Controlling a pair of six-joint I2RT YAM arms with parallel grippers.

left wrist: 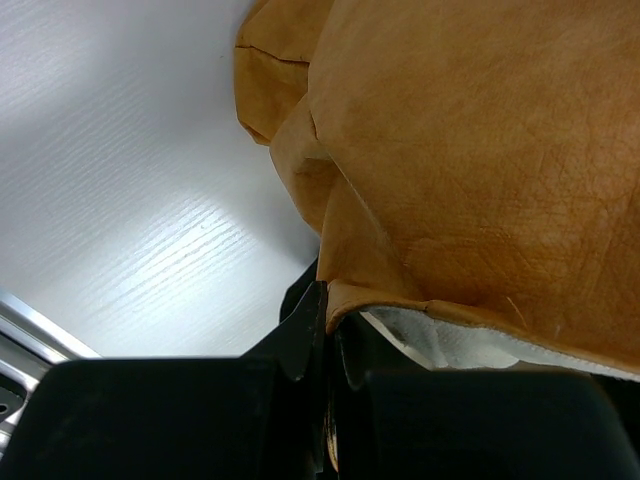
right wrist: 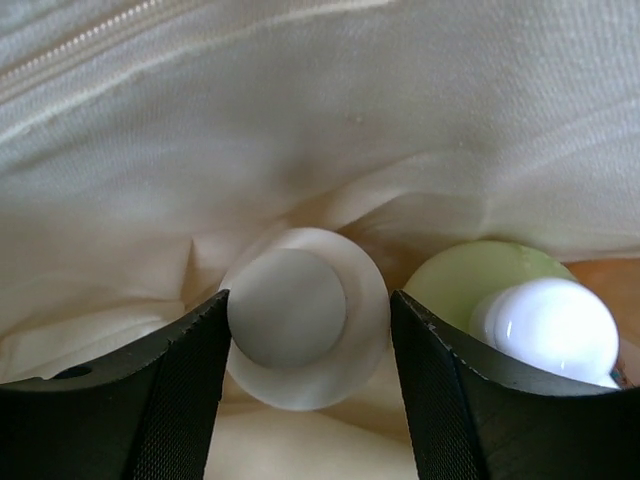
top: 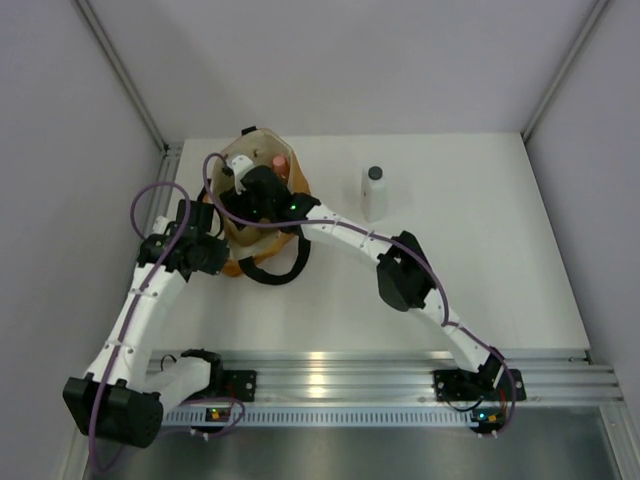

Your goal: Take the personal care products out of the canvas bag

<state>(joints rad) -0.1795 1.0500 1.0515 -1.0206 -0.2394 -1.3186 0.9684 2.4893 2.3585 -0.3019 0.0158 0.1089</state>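
My right claw (right wrist: pixel 310 305) hangs open astride the cream bottle (right wrist: pixel 300 345) inside the bag (right wrist: pixel 320 120) (left claw (left wrist: pixel 322 335) pinches its rim); I should drop lower, centre on it, then close below the cap.

The white table (top: pixel 480 290) in front of me carries the mustard canvas bag (left wrist: pixel 480 150) at its far left. A white bottle with dark cap (top: pixel 373 195) stands upright, apart to the bag's right.

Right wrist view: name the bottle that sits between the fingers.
The cream bottle, seen cap-up, framed by both fingers. The yellow-green bottle with the white pump stands beside it, outside them.
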